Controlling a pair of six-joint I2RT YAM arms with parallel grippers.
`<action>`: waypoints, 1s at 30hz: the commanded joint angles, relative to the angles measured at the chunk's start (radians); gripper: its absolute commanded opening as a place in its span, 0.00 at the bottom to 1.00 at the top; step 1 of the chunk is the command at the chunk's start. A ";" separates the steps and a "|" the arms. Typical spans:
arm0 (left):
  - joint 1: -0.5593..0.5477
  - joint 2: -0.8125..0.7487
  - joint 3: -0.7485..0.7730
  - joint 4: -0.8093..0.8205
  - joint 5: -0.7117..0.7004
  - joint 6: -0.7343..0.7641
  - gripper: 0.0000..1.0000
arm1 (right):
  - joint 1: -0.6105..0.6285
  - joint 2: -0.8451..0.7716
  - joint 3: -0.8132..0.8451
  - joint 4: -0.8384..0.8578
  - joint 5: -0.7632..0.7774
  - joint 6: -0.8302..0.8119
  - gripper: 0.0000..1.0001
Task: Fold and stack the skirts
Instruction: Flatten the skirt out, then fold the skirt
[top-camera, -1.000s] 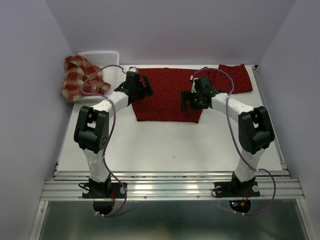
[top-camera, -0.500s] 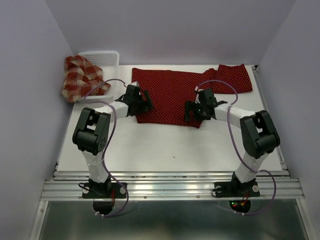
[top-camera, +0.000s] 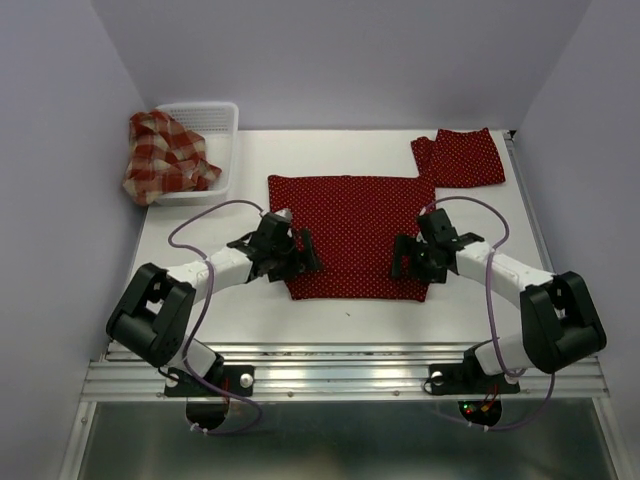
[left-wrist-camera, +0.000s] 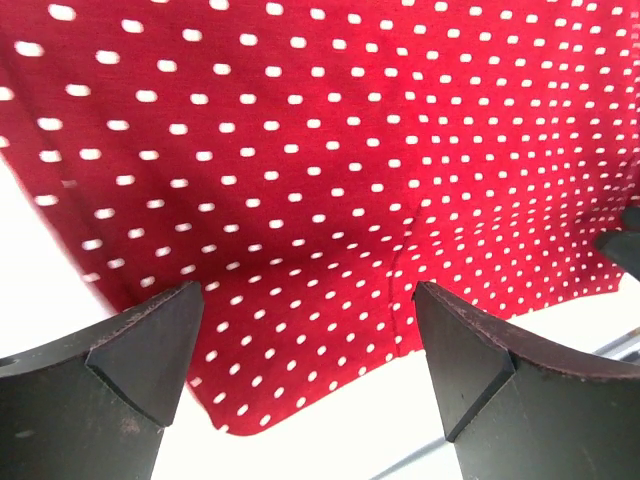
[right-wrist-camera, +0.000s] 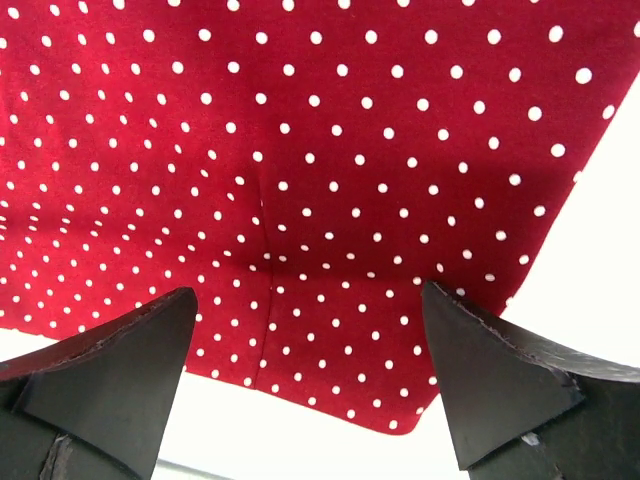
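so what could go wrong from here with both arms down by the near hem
1. The left end effector and right end effector hang open at the near corners of the spread polka-dot skirt. Closing might pinch only one layer or miss the edge, skewing the fold.
2. The folded polka-dot skirt lies right by its far right corner, so a fold or drag that way may disturb it.

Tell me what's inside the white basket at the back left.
A bunched red-and-cream plaid skirt fills the basket's left side and spills over its rim. The right side shows bare mesh. Whatever lies beneath the skirt is covered.
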 joint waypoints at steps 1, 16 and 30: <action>-0.011 -0.085 0.045 -0.174 -0.055 -0.039 0.99 | -0.001 -0.110 0.001 -0.124 0.020 0.009 1.00; 0.246 -0.157 0.352 -0.291 -0.416 -0.008 0.99 | 0.405 -0.031 0.361 -0.034 0.121 -0.226 1.00; 0.423 -0.179 0.343 -0.262 -0.367 0.015 0.99 | 0.772 0.546 0.810 -0.101 0.364 -0.278 1.00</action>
